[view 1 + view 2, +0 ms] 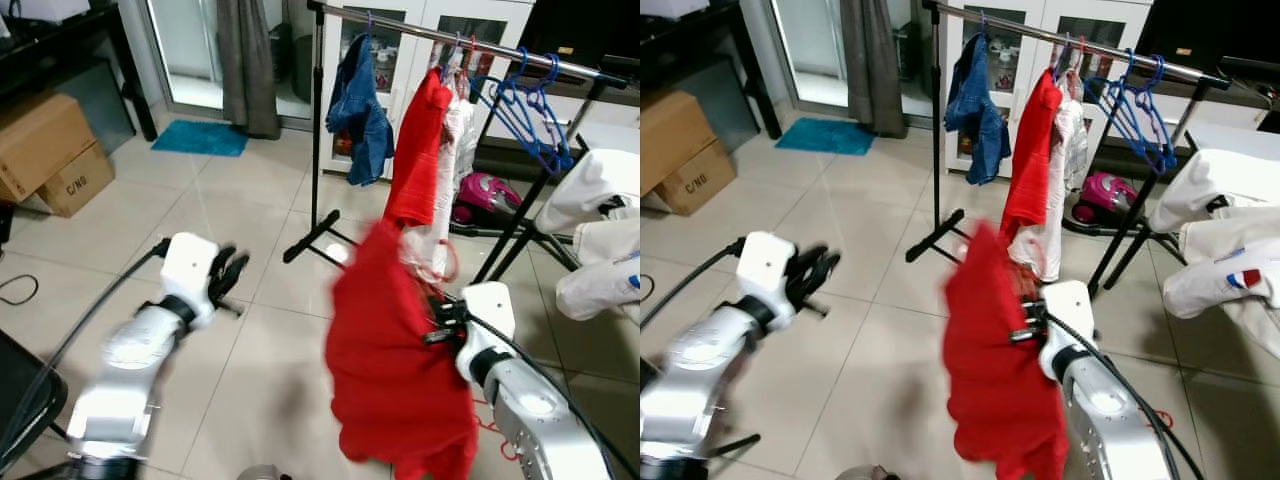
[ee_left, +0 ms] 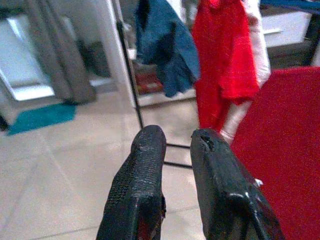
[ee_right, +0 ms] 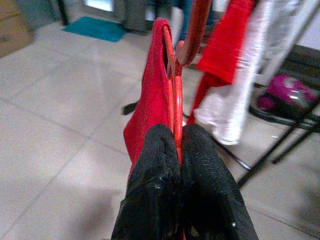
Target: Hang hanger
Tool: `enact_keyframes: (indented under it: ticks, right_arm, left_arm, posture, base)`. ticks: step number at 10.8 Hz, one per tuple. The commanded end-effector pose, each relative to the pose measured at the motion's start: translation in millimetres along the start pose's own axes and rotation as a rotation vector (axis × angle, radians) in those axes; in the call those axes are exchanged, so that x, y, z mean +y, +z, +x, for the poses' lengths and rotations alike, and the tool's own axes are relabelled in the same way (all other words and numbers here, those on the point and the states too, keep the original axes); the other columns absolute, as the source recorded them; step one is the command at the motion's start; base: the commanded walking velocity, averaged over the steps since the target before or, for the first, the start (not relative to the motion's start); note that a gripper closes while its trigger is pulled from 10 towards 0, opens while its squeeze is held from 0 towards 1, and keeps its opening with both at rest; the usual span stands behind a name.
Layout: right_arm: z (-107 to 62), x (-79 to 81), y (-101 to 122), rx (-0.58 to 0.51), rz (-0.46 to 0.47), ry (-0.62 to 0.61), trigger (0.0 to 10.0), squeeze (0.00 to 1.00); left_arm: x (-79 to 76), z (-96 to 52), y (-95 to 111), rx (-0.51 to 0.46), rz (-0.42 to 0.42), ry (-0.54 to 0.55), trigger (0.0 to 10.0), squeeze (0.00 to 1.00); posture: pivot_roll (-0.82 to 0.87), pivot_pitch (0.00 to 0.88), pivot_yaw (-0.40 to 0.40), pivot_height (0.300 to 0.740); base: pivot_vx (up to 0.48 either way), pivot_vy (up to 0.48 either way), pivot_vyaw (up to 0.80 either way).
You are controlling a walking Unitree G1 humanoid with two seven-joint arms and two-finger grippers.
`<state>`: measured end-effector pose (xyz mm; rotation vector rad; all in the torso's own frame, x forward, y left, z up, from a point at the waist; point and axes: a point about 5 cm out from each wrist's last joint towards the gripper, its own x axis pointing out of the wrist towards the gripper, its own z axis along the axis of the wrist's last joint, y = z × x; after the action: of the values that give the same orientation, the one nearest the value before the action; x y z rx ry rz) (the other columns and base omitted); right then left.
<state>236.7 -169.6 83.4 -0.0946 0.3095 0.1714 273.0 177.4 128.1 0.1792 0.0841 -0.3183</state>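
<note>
My right tool [image 3: 172,150] is clamped on the red hanger [image 3: 177,85], shirt [image 1: 395,370] hanging below. The rail [image 1: 480,45] lies at 12 o'clock, high, running 10 to 4. My left tool [image 2: 172,150] stands slightly parted, empty, farther off.

Even, bright indoor light; daylight enters by the glass door [image 1: 190,50]; pale sheen on the floor tiles [image 1: 260,300]; arms motion-blurred; wrist views soft, backgrounds unfocused.
</note>
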Motion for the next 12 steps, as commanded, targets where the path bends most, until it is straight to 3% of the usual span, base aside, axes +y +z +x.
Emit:
enact_keyframes:
  ticks: [1,3,4,6,9,10,12]
  right_arm:
    - [-2.4,-7.6,9.2,-0.050,-0.015,-0.068,10.0,0.00]
    - [-3.7,-15.1,7.2,-0.070,0.029,-0.126,10.0,0.00]
    - [-4.6,-11.0,8.9,-0.097,0.125,-0.098,10.0,0.00]
    - [-2.3,-0.2,13.2,-0.101,0.081,-0.037,10.0,0.00]
    - [-0.3,3.2,14.0,-0.103,0.104,-0.019,10.0,0.00]
    - [-0.3,2.7,15.4,-0.117,0.157,-0.023,10.0,0.00]
    - [-0.6,6.1,14.8,-0.107,0.124,-0.006,10.0,0.00]
  left_arm:
    - [-1.0,-1.8,-1.8,0.009,0.004,0.053,10.0,0.00]
    - [-8.1,-1.9,0.3,-0.005,0.024,0.116,10.0,0.00]
    - [-14.3,-0.9,5.5,-0.033,0.005,0.101,10.0,0.00]
    - [-18.2,-0.6,7.8,-0.038,-0.003,0.097,10.0,0.00]
    - [-20.2,-2.5,6.9,-0.026,0.007,0.078,10.0,0.00]
    - [-19.0,-3.5,6.4,-0.021,0.011,0.078,10.0,0.00]
    - [-17.9,-5.4,5.9,-0.013,0.016,0.074,10.0,0.00]
  posture:
    - [0.08,0.000,0.028,0.740]
    - [0.09,0.000,0.013,0.740]
    - [0.09,0.000,0.013,0.740]
    - [0.09,0.000,0.014,0.740]
    - [0.10,0.000,0.017,0.740]
    - [0.10,0.000,0.019,0.740]
    - [0.10,0.000,0.023,0.740]
  base:
    - [0.000,0.000,0.00]
    - [0.000,0.000,0.00]
    - [0.000,0.000,0.00]
    - [0.272,0.000,0.40]
    - [0.305,0.000,0.80]
    - [0.319,0.000,0.00]
    - [0.343,0.000,0.00]
